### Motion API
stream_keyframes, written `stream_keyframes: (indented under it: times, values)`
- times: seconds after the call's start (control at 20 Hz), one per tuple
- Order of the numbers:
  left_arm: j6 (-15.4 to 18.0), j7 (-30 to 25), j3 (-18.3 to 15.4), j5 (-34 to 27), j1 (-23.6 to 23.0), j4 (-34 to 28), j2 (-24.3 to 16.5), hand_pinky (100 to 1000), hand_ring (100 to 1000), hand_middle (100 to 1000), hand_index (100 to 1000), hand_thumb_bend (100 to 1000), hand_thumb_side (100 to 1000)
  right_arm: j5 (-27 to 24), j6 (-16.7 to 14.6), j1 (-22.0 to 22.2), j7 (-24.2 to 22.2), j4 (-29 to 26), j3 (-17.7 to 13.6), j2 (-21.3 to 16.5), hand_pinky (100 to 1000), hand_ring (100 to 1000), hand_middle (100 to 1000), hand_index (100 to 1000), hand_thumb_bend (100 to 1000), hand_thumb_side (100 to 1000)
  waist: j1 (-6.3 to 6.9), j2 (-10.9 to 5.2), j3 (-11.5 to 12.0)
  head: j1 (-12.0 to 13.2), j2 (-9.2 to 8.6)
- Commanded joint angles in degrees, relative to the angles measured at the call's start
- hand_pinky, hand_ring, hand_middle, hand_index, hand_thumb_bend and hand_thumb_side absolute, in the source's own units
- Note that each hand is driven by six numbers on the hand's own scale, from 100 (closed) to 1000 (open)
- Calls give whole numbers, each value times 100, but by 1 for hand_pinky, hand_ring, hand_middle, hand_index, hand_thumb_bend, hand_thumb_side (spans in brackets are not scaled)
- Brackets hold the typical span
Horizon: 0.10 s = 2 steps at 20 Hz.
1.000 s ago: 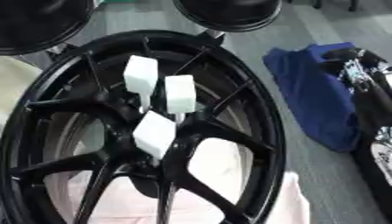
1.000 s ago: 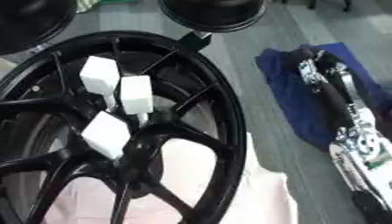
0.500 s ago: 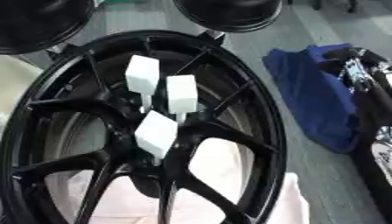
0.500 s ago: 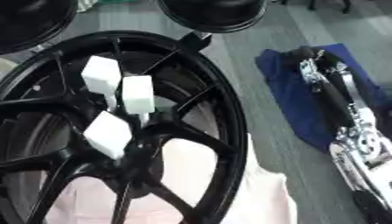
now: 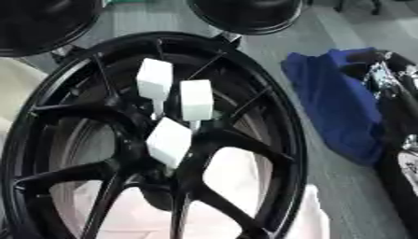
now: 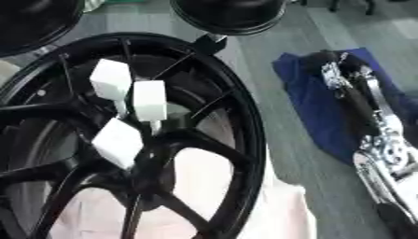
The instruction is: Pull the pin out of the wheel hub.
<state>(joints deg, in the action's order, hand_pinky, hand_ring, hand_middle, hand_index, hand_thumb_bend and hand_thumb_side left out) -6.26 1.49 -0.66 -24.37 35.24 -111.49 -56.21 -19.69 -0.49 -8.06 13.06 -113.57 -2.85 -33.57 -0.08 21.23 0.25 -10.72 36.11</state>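
**The hand is away from the wheel and the pins are still in**

The robot's right hand (image 6: 330,70) is off to the right of the wheel hub (image 5: 282,126), well apart from it. It touches none of the pins. It lies over a blue cloth (image 5: 326,98) on the grey floor (image 6: 269,93). The hand is dark and shiny, and I cannot tell if it is open or closed. Its arm is black and silver. It comes up from the bottom right corner, and it also stays to the right of the wheel hub.

The wheel hub is big and black, with thin spokes that run from the middle out to the round rim. It fills most of the left side of both views.

Three pins stick up near the middle of the wheel hub. Each one has a white block on top. The first pin (image 5: 154,78) is the farthest back. The second pin (image 5: 196,99) is just beside it, a little to the right. The third pin (image 5: 169,141) is nearer to us and leans over to one side. All three are still in the wheel hub.

A pale sheet (image 5: 237,172) shows through the gaps between the spokes, under the wheel hub.

Behind the wheel hub, at the top of the views, are two more black wheels, one on the left (image 5: 41,23) and one on the right (image 5: 245,14).
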Motion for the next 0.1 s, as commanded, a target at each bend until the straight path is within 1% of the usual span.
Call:
stream_keyframes:
  times: [0.05,0.1]
  values:
    - [39,296,-228,-94,-82,-291,469,877,556,518,687,232,583,-32,-46,-47,1,-102,-92,-84,859,710,671,661,100,561,-14,-105,26,-17,-24]
    - [55,372,-281,-55,-148,-301,688,878,559,520,688,231,587,-35,-54,-54,0,-102,-94,-77,859,710,671,661,100,561,-28,-100,32,-23,-29]
